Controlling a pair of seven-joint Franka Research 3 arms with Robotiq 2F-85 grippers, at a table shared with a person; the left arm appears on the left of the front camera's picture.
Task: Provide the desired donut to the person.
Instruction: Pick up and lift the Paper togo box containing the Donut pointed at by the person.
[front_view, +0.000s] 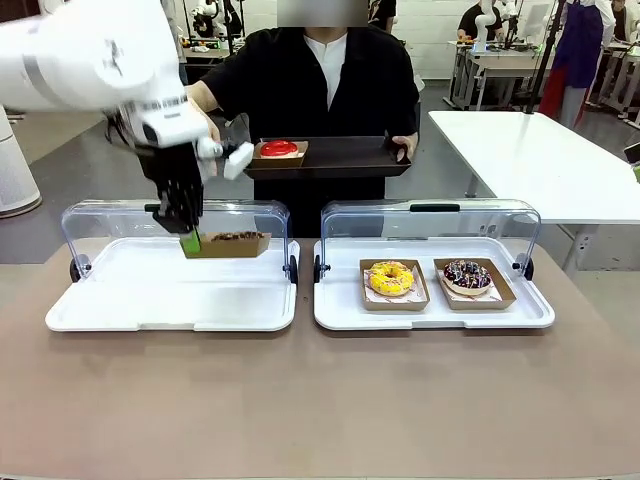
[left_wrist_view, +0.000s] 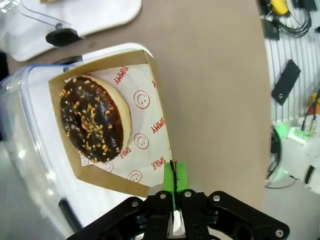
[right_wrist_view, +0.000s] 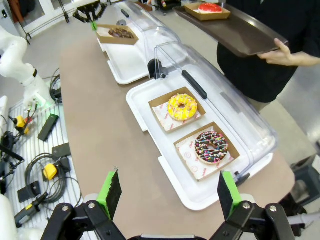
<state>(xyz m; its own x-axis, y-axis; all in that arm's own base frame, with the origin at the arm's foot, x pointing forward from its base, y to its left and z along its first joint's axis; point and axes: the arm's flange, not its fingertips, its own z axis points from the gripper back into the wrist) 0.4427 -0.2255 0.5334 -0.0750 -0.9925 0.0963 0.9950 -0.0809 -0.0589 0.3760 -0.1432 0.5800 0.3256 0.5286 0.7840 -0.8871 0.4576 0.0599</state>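
Observation:
My left gripper (front_view: 190, 240) is shut on the edge of a cardboard tray (left_wrist_view: 160, 95) that holds a chocolate donut with nut bits (left_wrist_view: 92, 120). It holds the tray lifted just above the left white tray (front_view: 150, 295). Its green pads (left_wrist_view: 174, 177) pinch the cardboard rim. The person (front_view: 320, 80) in a black top stands at the far side and holds a dark serving tray (front_view: 340, 160) with a red-glazed donut (front_view: 279, 149) in its box. My right gripper (right_wrist_view: 170, 192) hangs open over the table's right end, holding nothing.
The right white tray (front_view: 430, 315) carries a yellow donut (front_view: 391, 278) and a chocolate donut with coloured sprinkles (front_view: 467, 275), each in a cardboard tray. Both clear lids (front_view: 430, 215) stand open behind the trays. A white table (front_view: 540, 150) stands at the back right.

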